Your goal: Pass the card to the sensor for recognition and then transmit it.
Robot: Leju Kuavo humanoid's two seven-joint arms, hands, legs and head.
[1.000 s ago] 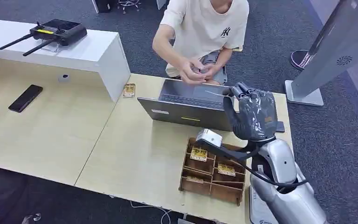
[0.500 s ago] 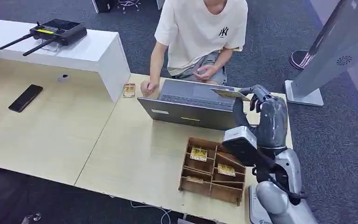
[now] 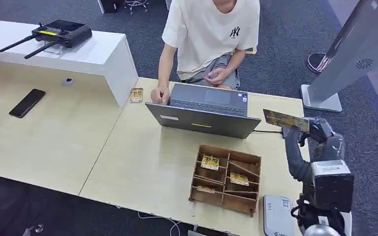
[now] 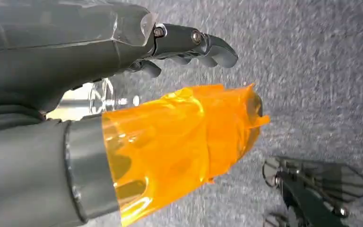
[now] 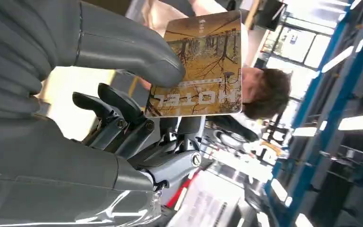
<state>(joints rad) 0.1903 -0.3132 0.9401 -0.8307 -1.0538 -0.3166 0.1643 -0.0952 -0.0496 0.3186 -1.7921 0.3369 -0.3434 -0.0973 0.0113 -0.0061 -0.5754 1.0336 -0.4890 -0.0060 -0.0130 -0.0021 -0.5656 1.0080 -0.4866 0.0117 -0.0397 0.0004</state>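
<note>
My right hand is raised over the table's right edge, past the laptop's right end. It pinches a yellow-brown hotel card between thumb and fingers, and the card juts out towards the laptop. The right wrist view shows the same card under the thick thumb, its printed face showing. A white card reader lies on the table's near edge, below that hand. My left hand hangs over grey carpet, its fingers apart and holding nothing, its thumb wrapped in orange film.
An open grey laptop stands mid-table, with a person seated behind it and one hand at its left corner. A wooden compartment box with several cards sits in front of it. A phone lies far left and a standing screen rises at the right.
My right arm has swung the card from above the laptop's right end out to the table's right edge and nearer to me. The person has set one hand down beside the laptop.
</note>
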